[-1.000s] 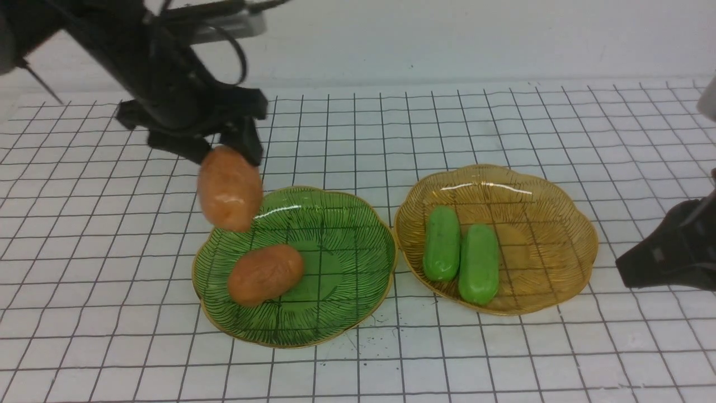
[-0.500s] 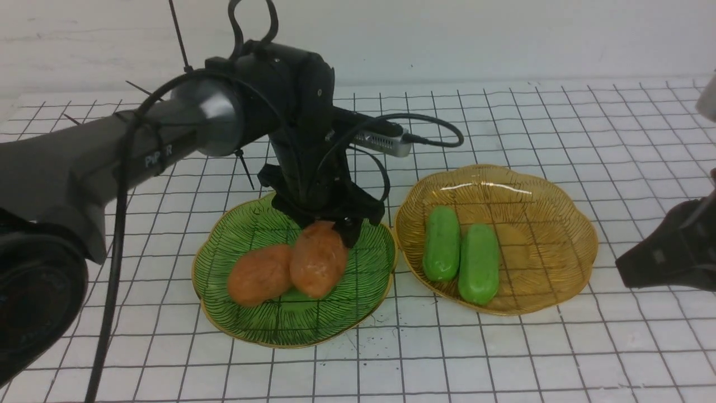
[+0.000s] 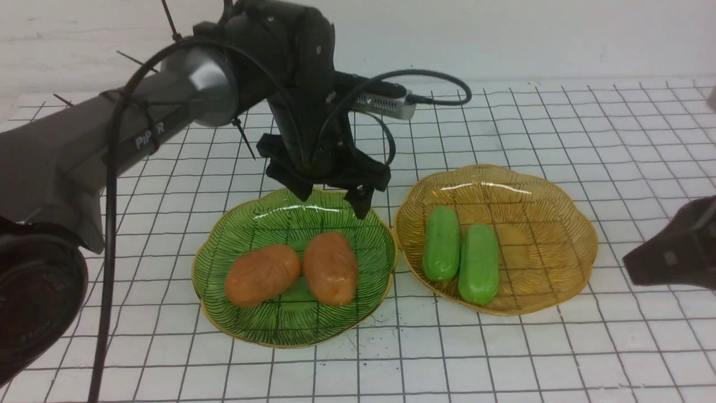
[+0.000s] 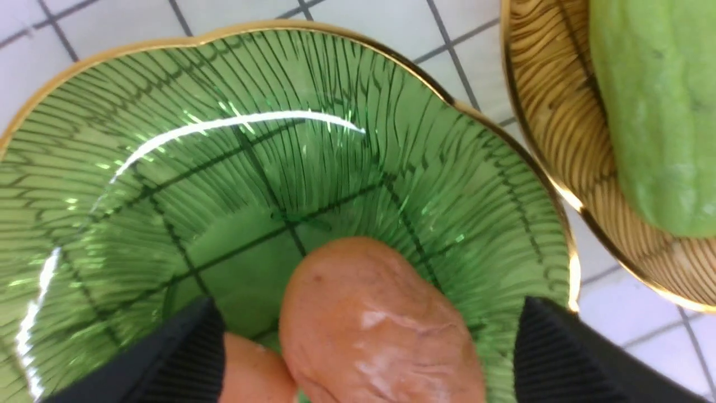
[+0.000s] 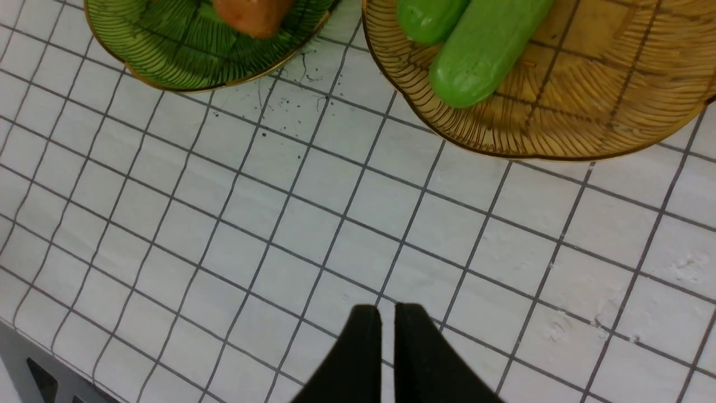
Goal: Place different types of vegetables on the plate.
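Green plate [image 3: 263,224]: left potato [image 3: 262,275] and right potato [image 3: 330,268] lie touching.
Amber plate [image 3: 537,224]: left cucumber [image 3: 441,243] and right cucumber [image 3: 479,263] lie side by side.
Left pincer [image 3: 331,201]: above the green plate's far side, spread wide, empty.
Right pincer [image 5: 385,313]: closed, empty, over the table [image 3: 503,358] beside the amber plate.

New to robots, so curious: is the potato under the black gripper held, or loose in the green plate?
Lying loose in the green plate. The left gripper hovers above the potato, jaws wide apart.
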{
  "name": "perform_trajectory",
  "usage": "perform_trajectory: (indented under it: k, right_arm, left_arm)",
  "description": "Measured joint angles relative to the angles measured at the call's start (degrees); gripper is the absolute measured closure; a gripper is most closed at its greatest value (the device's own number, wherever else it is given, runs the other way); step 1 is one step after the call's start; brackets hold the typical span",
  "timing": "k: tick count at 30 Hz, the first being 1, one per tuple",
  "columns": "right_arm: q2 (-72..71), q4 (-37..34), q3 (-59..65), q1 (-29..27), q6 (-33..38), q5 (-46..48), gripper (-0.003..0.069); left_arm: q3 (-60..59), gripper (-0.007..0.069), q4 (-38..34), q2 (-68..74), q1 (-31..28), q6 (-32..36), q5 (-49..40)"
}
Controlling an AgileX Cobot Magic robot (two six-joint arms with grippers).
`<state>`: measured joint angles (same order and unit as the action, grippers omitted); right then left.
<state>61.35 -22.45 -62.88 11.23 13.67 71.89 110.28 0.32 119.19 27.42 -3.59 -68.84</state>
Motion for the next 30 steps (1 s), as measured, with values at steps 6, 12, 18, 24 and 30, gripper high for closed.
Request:
perform_trajectory:
  k: [6, 12, 18, 24, 30]
  right_arm:
    - [-16.64, 4.76, 4.06, 0.0, -1.05, -0.1, 0.0633]
    - [-36.56, 6.12, 21.89, 0.0, 4.25, -22.83, 0.0633]
    - [-43.42, 2.32, 41.15, 0.0, 10.31, -51.52, 0.0633]
    - [-43.42, 1.08, 45.27, 0.0, 11.05, -62.67, 0.0633]
    - [-43.42, 0.9, 45.71, 0.0, 11.05, -63.66, 0.0633]
  left_arm:
    - [3.7, 0.0347, 1.17, 0.0, 0.0, -0.05, -1.7]
    - [3.78, 0.0606, 1.56, 0.0, 0.0, 0.06, -1.7]
    - [3.78, 0.0632, 1.72, 0.0, 0.0, 0.19, -1.75]
    - [3.78, 0.0632, 1.72, 0.0, 0.0, 0.19, -1.75]
    - [3.78, 0.0632, 1.6, 0.0, 0.0, 0.19, -1.8]
